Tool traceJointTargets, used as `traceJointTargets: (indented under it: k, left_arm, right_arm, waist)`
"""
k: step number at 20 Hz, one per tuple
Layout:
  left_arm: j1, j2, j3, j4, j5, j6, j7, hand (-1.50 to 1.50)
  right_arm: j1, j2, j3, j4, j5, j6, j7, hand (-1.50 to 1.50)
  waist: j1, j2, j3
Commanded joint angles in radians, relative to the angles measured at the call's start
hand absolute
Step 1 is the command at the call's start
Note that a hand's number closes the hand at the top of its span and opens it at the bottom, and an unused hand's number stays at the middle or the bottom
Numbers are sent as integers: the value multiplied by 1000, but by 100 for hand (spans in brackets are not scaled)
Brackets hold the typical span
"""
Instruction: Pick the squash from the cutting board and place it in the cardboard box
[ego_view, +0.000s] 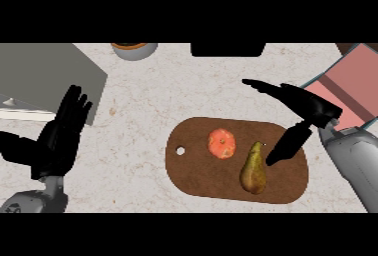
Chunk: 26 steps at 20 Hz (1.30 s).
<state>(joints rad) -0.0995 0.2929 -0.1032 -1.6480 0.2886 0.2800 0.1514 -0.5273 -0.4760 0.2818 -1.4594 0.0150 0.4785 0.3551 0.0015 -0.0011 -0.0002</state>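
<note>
A brown cutting board (203, 175) lies on the counter at centre right. On it rests the squash (253, 170), a yellow-green pear-shaped thing with its narrow end pointing up. Beside it to the left sits a round orange-red fruit (221, 143). My right hand (310, 107) hovers over the board's upper right corner, open, fingers spread to the left and thumb pointing down next to the squash's narrow end without touching it. The cardboard box (353, 82), with a pinkish inside, shows at the right edge. My left hand (60, 135) rests open at the left, fingers up.
A grey slab (44, 80) fills the upper left. A grey bowl with orange contents (134, 49) stands at the top edge, and a black object (227, 49) sits to its right. Bare speckled counter lies between the left hand and the board.
</note>
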Motion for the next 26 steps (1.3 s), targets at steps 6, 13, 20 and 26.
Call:
traceJointTargets:
  k: [6, 13, 20, 26]
  left_arm:
    - [18, -50, 36, 17, -52, -41, -12, 0]
    - [30, -98, 38, 30, -84, -72, -31, 0]
    - [10, -64, 102, -56, -87, -101, 89, 0]
    - [-22, -107, 119, 41, -107, -115, 18, 0]
  right_arm:
    - [46, 155, -15, -36, 125, 6, 80, -150]
    - [14, 195, -75, 96, 232, 18, -45, -150]
    - [134, 241, -66, 24, 299, 41, -51, -150]
    - [113, 310, -29, 65, 421, -23, -50, -150]
  waist:
    - [1, 1, 0]
    - [3, 2, 0]
    - [1, 0, 0]
    - [-2, 1, 0]
